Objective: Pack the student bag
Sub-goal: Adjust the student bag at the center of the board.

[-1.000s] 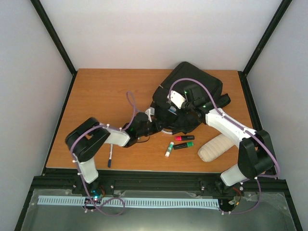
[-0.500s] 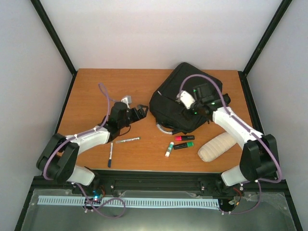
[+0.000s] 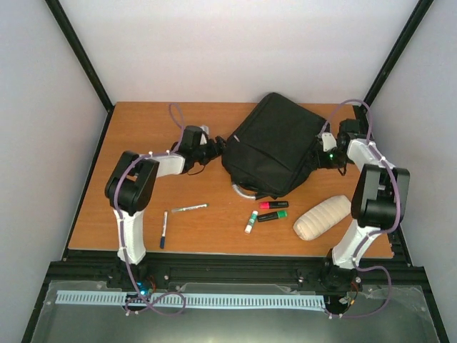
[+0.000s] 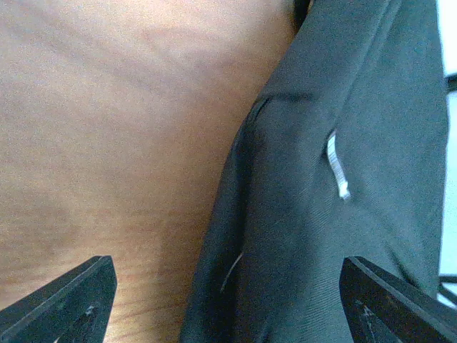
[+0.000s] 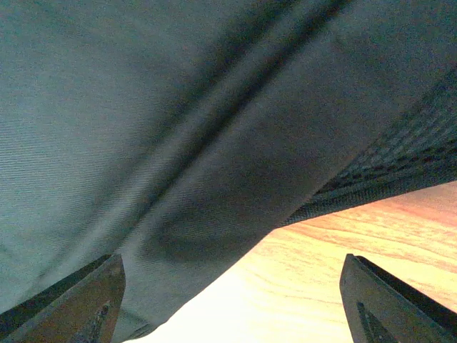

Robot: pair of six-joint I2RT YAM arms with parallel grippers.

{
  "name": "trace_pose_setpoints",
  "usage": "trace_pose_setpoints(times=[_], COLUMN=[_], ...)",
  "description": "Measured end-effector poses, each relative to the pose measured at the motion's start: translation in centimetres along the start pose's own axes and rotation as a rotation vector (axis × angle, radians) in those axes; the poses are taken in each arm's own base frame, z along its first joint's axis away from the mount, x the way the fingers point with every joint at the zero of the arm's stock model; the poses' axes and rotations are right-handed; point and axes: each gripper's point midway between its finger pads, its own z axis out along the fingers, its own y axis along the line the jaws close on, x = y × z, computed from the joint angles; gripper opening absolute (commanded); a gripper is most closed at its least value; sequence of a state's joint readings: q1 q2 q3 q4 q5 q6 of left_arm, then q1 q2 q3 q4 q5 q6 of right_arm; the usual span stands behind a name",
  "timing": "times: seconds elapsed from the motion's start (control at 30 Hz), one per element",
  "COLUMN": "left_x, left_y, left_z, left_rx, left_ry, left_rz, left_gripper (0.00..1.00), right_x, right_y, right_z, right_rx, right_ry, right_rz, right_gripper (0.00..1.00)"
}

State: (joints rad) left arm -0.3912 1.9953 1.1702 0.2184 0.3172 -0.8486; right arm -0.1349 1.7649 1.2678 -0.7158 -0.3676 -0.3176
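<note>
The student bag [image 3: 275, 141] is a large black backpack lying flat at the back middle of the table, its grey loop handle [image 3: 246, 191] at the near end. My left gripper [image 3: 214, 148] sits low at the bag's left edge with its jaws wide open. In the left wrist view the bag [image 4: 343, 179] fills the right half, and the left gripper [image 4: 228, 307] straddles its edge without clamping it. My right gripper [image 3: 318, 153] is open at the bag's right edge. In the right wrist view the right gripper [image 5: 232, 307] has the bag's fabric [image 5: 178, 107] just ahead of it.
A beige ribbed pouch [image 3: 323, 216] lies near the front right. In front of the bag lie a pink marker [image 3: 273, 204], a green marker [image 3: 273, 215] and a white stick with a green cap [image 3: 250, 222]. A silver pen [image 3: 189, 208] and a dark pen [image 3: 163, 229] lie front left.
Both grippers were shut over the bag's near end and have opened and let go. The left arm swung to the bag's left edge, the right arm to its right edge. The bag lies flatter.
</note>
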Motion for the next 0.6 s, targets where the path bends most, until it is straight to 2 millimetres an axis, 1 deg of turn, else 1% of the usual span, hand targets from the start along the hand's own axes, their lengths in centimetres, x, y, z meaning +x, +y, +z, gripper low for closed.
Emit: trace_pose_setpoints(times=[0.1,0.2,0.27,0.37,0.5,0.6], left_x=[1.6,2.8,3.5,4.6,6.4,7.6], left_y=[0.8,1.0,0.7,0.9,1.2,1.7], left_z=[1.1,1.1,1.1,0.8,-1.0,-2.5], left_rx=[0.016,0.041,0.066,0.087,0.095,0.086], left_ry=[0.061,0.099,0.113,0.121,0.128,0.127], left_rz=[-0.024,-0.032,-0.026,-0.020,-0.014,-0.012], left_gripper=[0.85,0.83,0.83,0.82,0.82,0.81], right_x=[1.2,1.3,0.6,-1.0,-2.9,-4.8], right_y=[-1.3,-1.3,-0.9,-0.3,1.0,2.9], right_z=[2.1,3.3,3.8,4.6,6.4,7.8], right_rx=[-0.034,-0.083,-0.118,-0.159,-0.176,-0.186], right_ry=[0.065,0.098,0.100,0.101,0.118,0.115], right_rz=[0.085,0.133,0.146,0.148,0.121,0.066], right_gripper=[0.84,0.82,0.81,0.80,0.79,0.79])
